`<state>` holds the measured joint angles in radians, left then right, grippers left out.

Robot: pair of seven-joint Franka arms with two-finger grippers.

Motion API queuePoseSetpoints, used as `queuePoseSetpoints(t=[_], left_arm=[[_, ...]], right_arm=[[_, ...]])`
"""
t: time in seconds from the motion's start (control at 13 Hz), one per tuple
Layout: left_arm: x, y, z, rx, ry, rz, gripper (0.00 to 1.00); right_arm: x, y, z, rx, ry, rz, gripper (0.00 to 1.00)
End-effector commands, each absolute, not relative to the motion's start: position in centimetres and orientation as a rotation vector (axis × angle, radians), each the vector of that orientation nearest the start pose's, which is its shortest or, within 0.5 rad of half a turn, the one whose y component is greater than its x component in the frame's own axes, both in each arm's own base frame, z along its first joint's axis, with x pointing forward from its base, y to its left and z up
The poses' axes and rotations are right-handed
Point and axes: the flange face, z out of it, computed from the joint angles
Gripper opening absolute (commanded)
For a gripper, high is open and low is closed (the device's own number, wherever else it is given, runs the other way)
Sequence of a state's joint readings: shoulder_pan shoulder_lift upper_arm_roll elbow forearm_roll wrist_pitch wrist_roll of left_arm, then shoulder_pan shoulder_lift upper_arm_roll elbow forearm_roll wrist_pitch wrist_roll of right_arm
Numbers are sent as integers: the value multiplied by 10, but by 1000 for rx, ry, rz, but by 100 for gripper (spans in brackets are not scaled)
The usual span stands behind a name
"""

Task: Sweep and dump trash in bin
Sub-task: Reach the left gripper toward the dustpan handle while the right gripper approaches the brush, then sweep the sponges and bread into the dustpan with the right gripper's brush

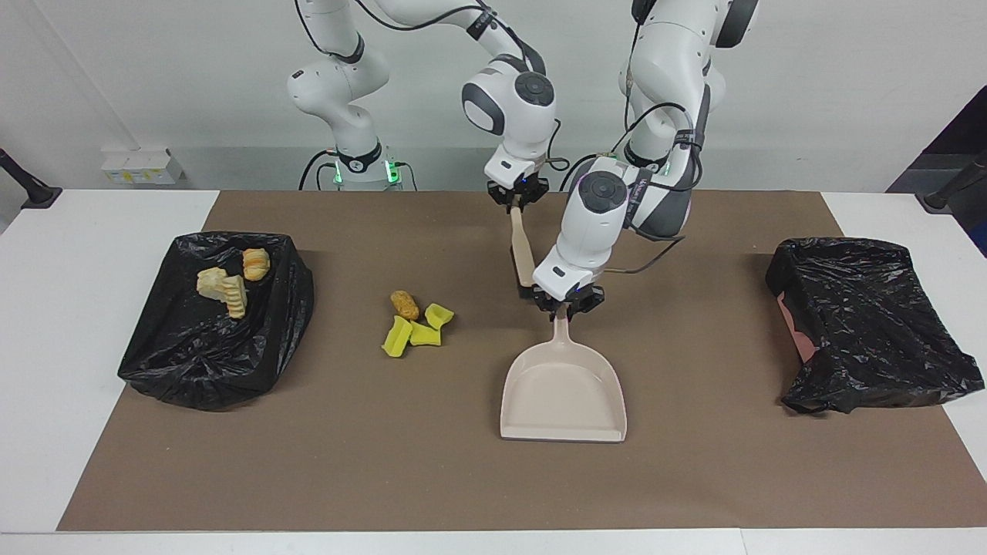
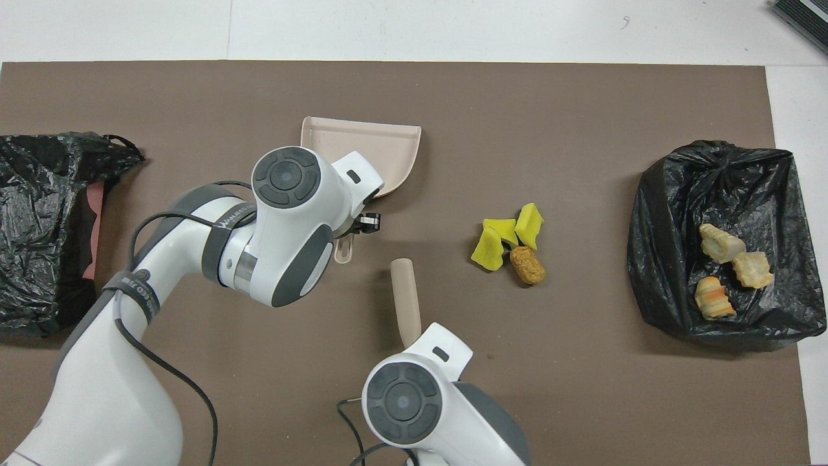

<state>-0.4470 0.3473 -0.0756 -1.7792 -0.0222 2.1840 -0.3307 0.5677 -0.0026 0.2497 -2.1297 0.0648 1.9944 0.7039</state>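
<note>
The beige dustpan (image 1: pixel 561 393) (image 2: pixel 381 152) lies mid-table, mouth away from the robots. My left gripper (image 1: pixel 565 307) is shut on its handle. My right gripper (image 1: pixel 518 203) is shut on the top of the beige brush (image 1: pixel 523 250) (image 2: pixel 402 294), which slants down toward the dustpan handle; in the overhead view the wrist hides that gripper. Yellow sponge pieces (image 1: pixel 416 330) (image 2: pixel 504 236) and an orange-brown nugget (image 1: pixel 404 304) (image 2: pixel 527 265) of trash lie in a cluster beside the dustpan, toward the right arm's end. The bin (image 1: pixel 216 347) (image 2: pixel 724 188), lined in black, holds three bread-like chunks (image 1: pixel 224 289) (image 2: pixel 731 272).
A second black-bagged bin (image 1: pixel 871 324) (image 2: pixel 45 226) sits at the left arm's end of the table. A brown mat (image 1: pixel 385 462) covers the work area, with the white tabletop around it.
</note>
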Motion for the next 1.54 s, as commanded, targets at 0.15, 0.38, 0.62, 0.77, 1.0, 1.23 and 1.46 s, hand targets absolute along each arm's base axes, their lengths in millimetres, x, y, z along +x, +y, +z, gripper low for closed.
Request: queuePoseSetpoints(t=[0.15, 0.38, 0.62, 0.77, 1.0, 1.23, 1.46], left_arm=[[589, -254, 400, -3059, 862, -136, 0], [593, -222, 401, -2923, 1223, -47, 0], [578, -215, 400, -2741, 1588, 131, 0], [563, -224, 404, -2509, 1719, 249, 0], [530, -255, 403, -2409, 1838, 322, 0], [514, -283, 403, -2358, 1898, 259, 0], [485, -325, 395, -2269, 2000, 120, 0]], right_arm=[[403, 307, 439, -3246, -66, 99, 0], [445, 238, 425, -3342, -92, 90, 0], [472, 182, 414, -3366, -234, 142, 0], [485, 134, 405, -3350, -464, 226, 0], [484, 125, 386, -3328, -539, 310, 0], [474, 133, 364, -3308, -547, 373, 0], [469, 149, 348, -3248, -529, 427, 0]])
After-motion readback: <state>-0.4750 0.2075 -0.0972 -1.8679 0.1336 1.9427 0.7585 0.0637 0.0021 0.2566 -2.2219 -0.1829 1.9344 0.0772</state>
